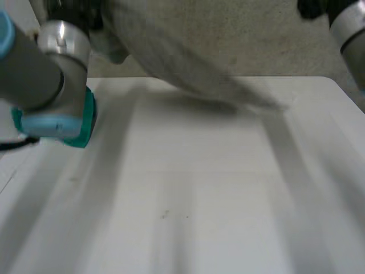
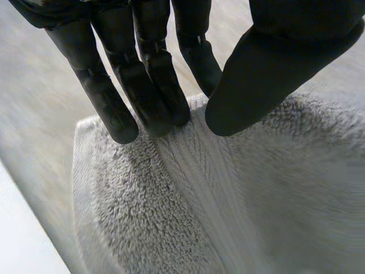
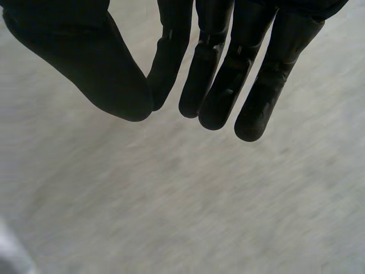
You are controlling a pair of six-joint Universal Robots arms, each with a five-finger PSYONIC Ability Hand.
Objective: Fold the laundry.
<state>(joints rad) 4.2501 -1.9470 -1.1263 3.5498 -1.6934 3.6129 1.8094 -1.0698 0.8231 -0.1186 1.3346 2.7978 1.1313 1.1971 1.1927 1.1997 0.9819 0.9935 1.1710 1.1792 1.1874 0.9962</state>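
Nearest the camera, the white table (image 1: 188, 200) lies bare, which leaves room to spread and fold on. Just past it, the left arm (image 1: 51, 85) reaches up and away from the table's near-left side, raised so that the cloth can hang free. In the left wrist view the left hand (image 2: 128, 74) pinches the grey towel (image 2: 188, 205) at its banded edge near a corner, straight fingers on one side and the thumb (image 2: 268, 74) pressed against the other. Holding a corner like this looks meant to let the rest fall straight. In the head view the towel (image 1: 182, 63) hangs from that grip and slopes down, its low end at the table's far edge. Farther off, the right arm (image 1: 351, 28) is raised over the far-right side. The right hand (image 3: 222, 68) has straight, loosely spread fingers with nothing between them and the thumb, probably ready to take a second corner. The beige floor (image 1: 285, 40) lies beyond.
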